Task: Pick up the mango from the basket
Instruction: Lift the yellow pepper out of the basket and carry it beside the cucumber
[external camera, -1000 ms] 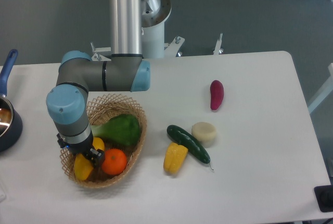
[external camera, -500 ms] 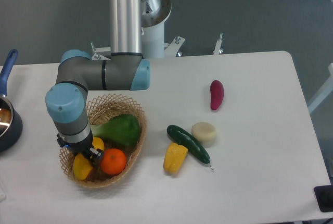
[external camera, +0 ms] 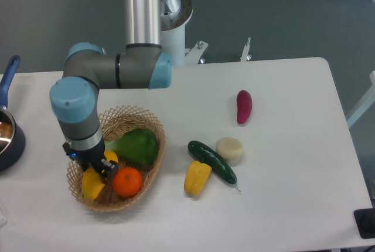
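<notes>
Mango gripped, lift just under way

Mango point(external camera: 92, 184) lay at the near-left end of the basket point(external camera: 153, 124), beside the orange point(external camera: 128, 181), with the green vegetable point(external camera: 136, 145) behind them. From where I stood, the gripper point(external camera: 95, 167) was planted straight over the yellow fruit and looked closed on its upper end, though the wrist hid the jaws, so I could not swear to it. I judged this to be the lifting step; the next move called for a clean vertical pull, clear of the orange and the wicker rim. Compared with a second earlier, the wrist and elbow stood a little higher and the mango had tipped up slightly. Farther off, the cucumber point(external camera: 212, 161) and purple vegetable point(external camera: 244, 106) had not shifted.
</notes>
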`<state>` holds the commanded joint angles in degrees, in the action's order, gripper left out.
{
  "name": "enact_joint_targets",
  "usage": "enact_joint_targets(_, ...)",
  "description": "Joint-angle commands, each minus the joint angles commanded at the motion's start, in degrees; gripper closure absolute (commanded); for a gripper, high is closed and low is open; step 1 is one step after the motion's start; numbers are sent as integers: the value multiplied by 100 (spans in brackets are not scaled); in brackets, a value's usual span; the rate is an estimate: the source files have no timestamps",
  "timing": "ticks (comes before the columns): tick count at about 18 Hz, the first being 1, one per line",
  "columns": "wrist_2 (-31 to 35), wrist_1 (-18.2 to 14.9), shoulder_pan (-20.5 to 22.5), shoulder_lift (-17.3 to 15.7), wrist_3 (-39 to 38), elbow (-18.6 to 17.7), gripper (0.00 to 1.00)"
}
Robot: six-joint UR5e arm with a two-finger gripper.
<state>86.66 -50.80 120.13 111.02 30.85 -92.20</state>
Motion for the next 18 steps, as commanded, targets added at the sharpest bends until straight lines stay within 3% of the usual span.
enact_joint_targets(3, 17, 18, 430, -167, 131, 62, 69)
enact_joint_targets(8, -17, -26, 1344, -440, 1255, 202, 69)
enact_joint_targets(18, -140, -97, 2663, -511, 3012, 150, 67)
